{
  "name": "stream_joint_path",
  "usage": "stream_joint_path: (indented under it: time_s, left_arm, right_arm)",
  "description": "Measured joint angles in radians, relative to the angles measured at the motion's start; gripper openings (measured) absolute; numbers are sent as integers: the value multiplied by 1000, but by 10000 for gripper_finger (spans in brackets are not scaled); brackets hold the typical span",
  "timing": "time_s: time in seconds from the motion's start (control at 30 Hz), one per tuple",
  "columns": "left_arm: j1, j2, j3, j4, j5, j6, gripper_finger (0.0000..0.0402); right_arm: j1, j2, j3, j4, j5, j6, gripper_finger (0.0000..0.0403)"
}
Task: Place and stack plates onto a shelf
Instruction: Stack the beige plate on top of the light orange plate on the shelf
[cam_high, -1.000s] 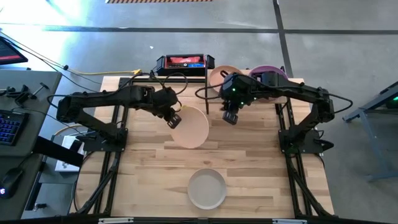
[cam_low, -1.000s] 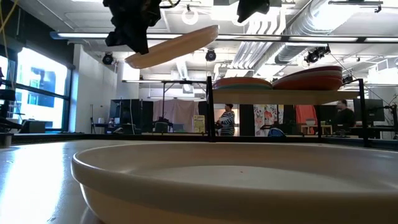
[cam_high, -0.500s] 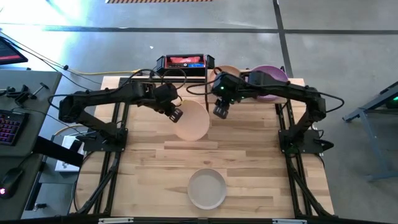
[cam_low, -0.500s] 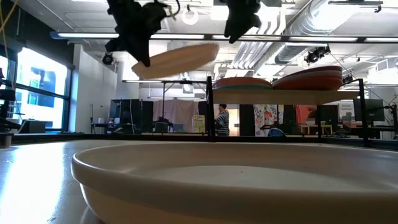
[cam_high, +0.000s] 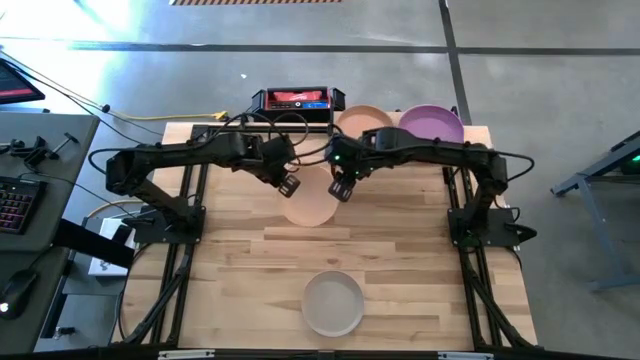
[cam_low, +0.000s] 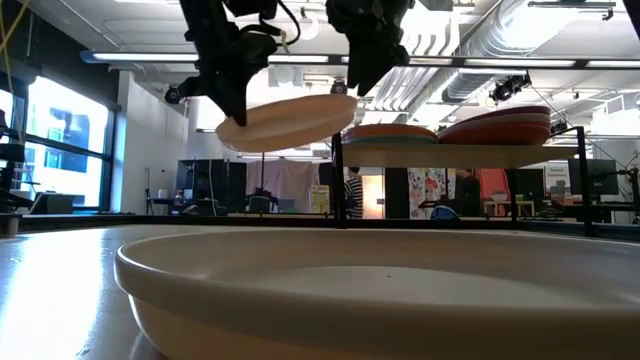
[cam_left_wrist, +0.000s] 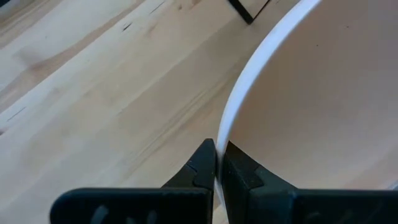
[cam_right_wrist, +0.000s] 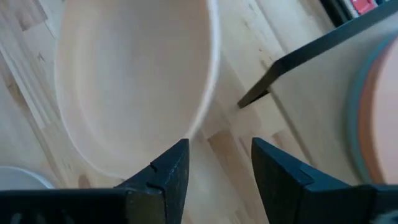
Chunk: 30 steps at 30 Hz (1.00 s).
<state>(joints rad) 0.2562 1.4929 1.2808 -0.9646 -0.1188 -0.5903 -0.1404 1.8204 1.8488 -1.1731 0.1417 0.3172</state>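
Note:
A cream plate (cam_high: 312, 200) hangs in the air over the middle of the table, nearly level in the low view (cam_low: 290, 118). My left gripper (cam_high: 288, 185) is shut on its left rim. My right gripper (cam_high: 340, 188) is open at the plate's right rim (cam_right_wrist: 208, 93), its fingertips just above that edge (cam_low: 355, 88); whether they touch it does not show. The shelf (cam_low: 450, 153) stands at the far edge with two plate stacks, one topped peach (cam_high: 362, 120) and one purple (cam_high: 432, 125). A pale grey plate (cam_high: 333, 303) lies flat near the table's near edge. My left gripper pinches the cream plate's rim on its left side (cam_left_wrist: 225, 134) between the two fingertips. The fingers come from the table's left, slanting down, across the edge. The plate is lifted clear of the table and sits almost level, reaching away from the fingers toward the right.
A black post of the shelf (cam_low: 338, 170) stands just right of the held plate. A black and red device (cam_high: 297, 100) sits at the far edge, left of the shelf. Bare wood (cam_high: 240, 260) lies between the held plate and the grey plate.
The right gripper has come away from the shelf, toward the table's left and down, to the held plate's right rim. The left gripper has shifted a little toward the right, and the plate has dropped from a tilt to nearly level.

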Motion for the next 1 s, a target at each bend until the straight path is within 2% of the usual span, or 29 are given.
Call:
stream_joint_path:
  time_s: [0.5, 0.83, 1.0]
  left_arm:
    - [0, 0, 0, 46, -2, 0, 1]
    - [-1, 0, 0, 101, 0, 1, 12]
    - [-2, 0, 0, 111, 7, 14, 5]
  right_arm:
    - [12, 41, 0, 11, 45, 26, 143]
    - [12, 46, 0, 14, 61, 71, 31]
    - [11, 46, 0, -14, 75, 70, 5]
